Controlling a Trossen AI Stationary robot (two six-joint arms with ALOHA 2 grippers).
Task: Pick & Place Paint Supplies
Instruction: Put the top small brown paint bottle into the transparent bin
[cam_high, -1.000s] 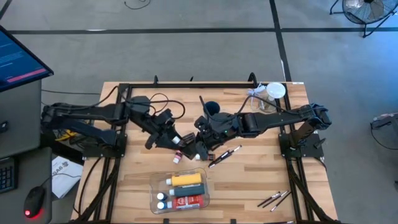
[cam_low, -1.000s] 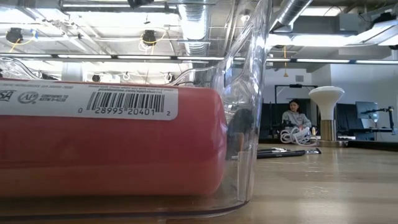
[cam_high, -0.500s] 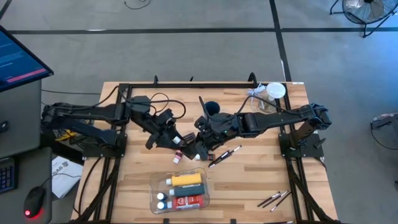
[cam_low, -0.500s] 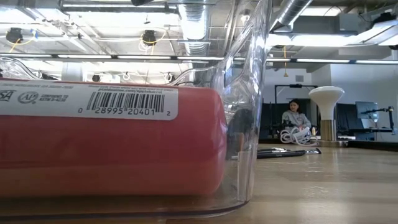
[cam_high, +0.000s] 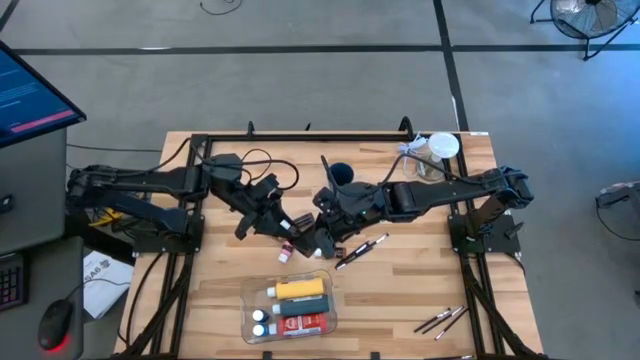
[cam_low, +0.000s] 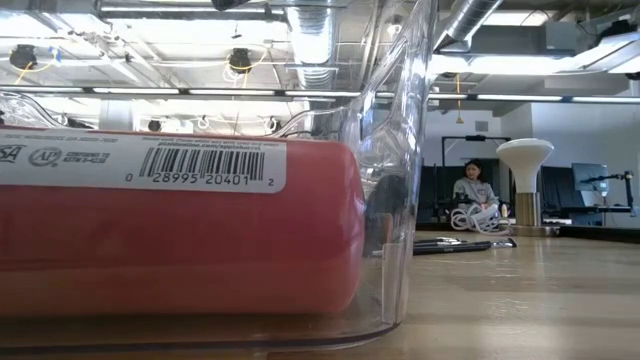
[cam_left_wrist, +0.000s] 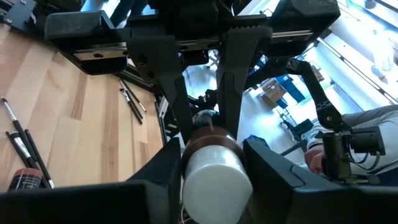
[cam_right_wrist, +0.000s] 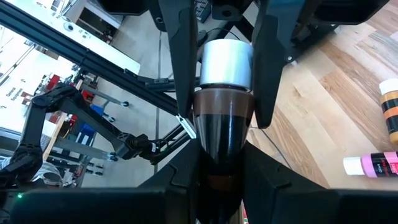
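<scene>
A brown paint tube (cam_right_wrist: 221, 134) with a white cap (cam_left_wrist: 214, 177) hangs in the air over the middle of the table, between my two grippers. My left gripper (cam_high: 284, 222) comes in from the table's left and is shut on the cap end. My right gripper (cam_high: 318, 230) comes in from the right and is shut on the tube's body. Under them a pink tube (cam_high: 285, 252) lies on the wood. A clear bin (cam_high: 250, 300) near the front edge holds a yellow bottle (cam_high: 300, 288) and a red tube (cam_low: 180, 230). My left gripper pinches the tube's white cap (cam_left_wrist: 214, 180) between its two fingers (cam_left_wrist: 163, 171), coming in about level from the table's left, along the tube. The tube is clear of the table. My right gripper pinches the tube's brown body (cam_right_wrist: 219, 146) between its two fingers (cam_right_wrist: 180, 171), slanting slightly down from the table's right, along the tube. The cap end (cam_right_wrist: 227, 62) sticks out beyond its fingertips.
Thin brushes lie right of centre (cam_high: 362, 248) and near the front right corner (cam_high: 440, 320). A dark cup (cam_high: 340, 175) and a clear jar with a white lid (cam_high: 440, 150) stand at the back. A small brown bottle (cam_right_wrist: 392, 106) lies on the wood. A person (cam_low: 475, 195) sits far behind.
</scene>
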